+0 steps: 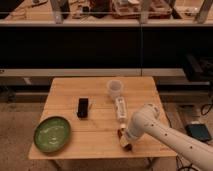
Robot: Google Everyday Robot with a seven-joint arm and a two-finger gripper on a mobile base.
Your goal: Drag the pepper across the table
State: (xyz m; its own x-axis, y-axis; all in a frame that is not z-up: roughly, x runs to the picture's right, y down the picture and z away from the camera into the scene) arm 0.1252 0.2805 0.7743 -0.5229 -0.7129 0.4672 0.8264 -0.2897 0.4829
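The pepper is a small dark red-brown shape on the light wood table, close to the front edge and right of centre. My gripper is at the end of the white arm that comes in from the lower right. It is down at the tabletop, right against the pepper, and partly covers it.
A white tube-like bottle lies just behind the gripper, and a clear cup stands behind the bottle. A flat black phone lies left of centre. A green plate sits at the front left corner. Dark shelving runs behind the table.
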